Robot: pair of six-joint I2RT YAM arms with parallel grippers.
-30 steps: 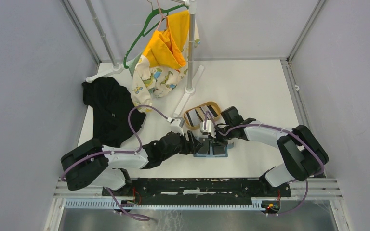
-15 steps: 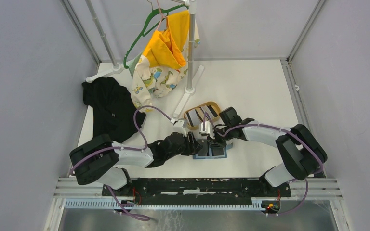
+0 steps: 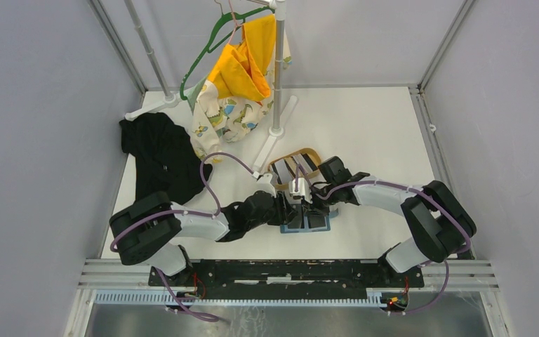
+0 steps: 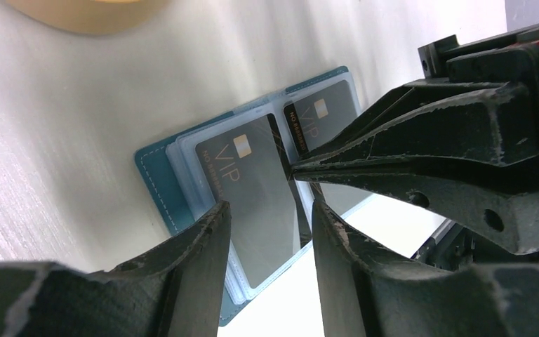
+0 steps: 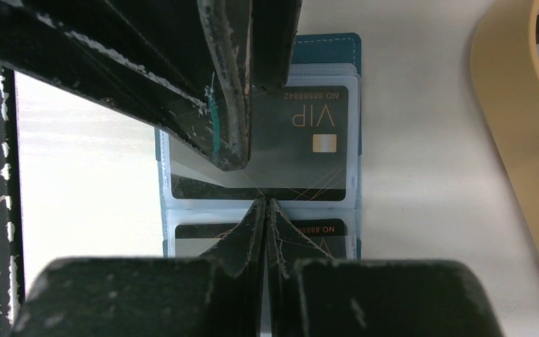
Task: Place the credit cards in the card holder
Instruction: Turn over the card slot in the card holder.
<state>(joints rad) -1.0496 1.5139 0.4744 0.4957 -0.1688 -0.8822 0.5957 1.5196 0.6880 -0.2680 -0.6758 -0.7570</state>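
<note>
Grey credit cards (image 4: 253, 182) marked "VIP" fill the card holder (image 4: 156, 184); left pincer (image 4: 268, 210) gapes, right pincer (image 5: 265, 207) clenched shut.

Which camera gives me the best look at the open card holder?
Left wrist: card holder lies open, both pages and teal cover visible. Right wrist shows one page squarely, the other mostly hidden behind the right gripper. Top external shows only a small, partly covered patch.

Tray (image 5: 512, 140) — cropped by the edge; card holder (image 4: 153, 184) partly covered.
</note>
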